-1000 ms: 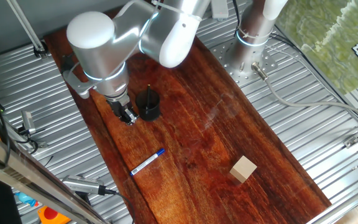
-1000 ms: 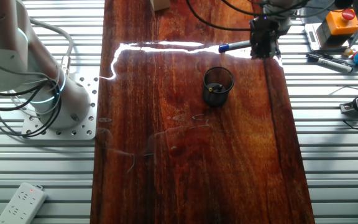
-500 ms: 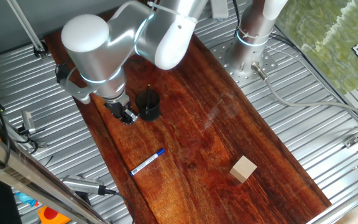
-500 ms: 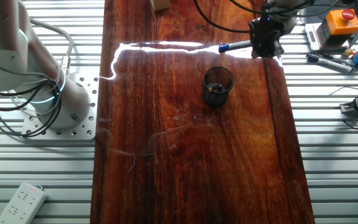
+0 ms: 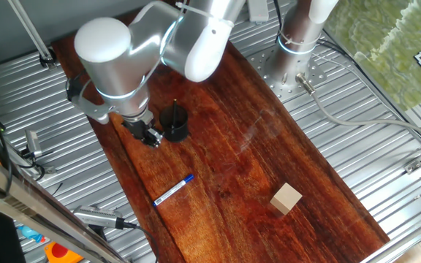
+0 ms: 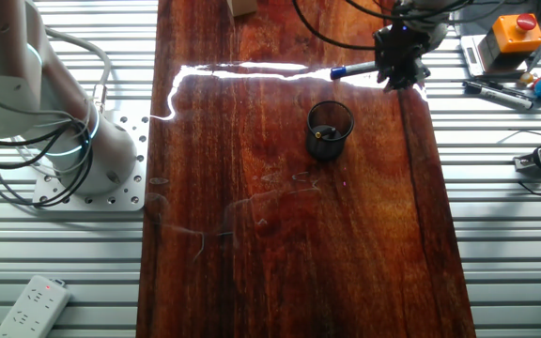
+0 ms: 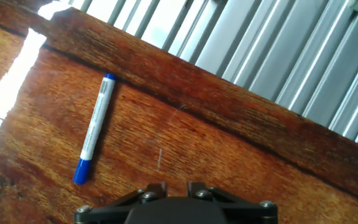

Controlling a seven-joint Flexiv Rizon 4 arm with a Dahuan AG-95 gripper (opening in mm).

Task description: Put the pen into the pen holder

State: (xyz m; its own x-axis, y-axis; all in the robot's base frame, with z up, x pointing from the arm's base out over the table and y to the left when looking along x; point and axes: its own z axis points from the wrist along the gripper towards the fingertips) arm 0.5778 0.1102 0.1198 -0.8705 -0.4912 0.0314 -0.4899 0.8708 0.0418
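Note:
The pen (image 5: 174,190), white with a blue cap end, lies flat on the wooden board near its edge. It also shows in the other fixed view (image 6: 350,70) and in the hand view (image 7: 95,127). The pen holder (image 5: 175,123) is a black cup standing upright on the board; it also shows in the other fixed view (image 6: 330,130). My gripper (image 5: 150,136) hovers low over the board beside the cup, to its left, and also shows in the other fixed view (image 6: 398,68). Its jaws stand close together with nothing between them.
A tan wooden cube (image 5: 286,198) sits on the board beyond the pen. The board's edge (image 7: 229,93) meets ribbed metal table. Tools and an orange box (image 6: 517,28) lie off the board near the gripper. The arm's base (image 5: 298,44) stands at the board's side.
The arm's big joint has shifted slightly left and the hand has turned a little. Pen, cup and cube have not moved.

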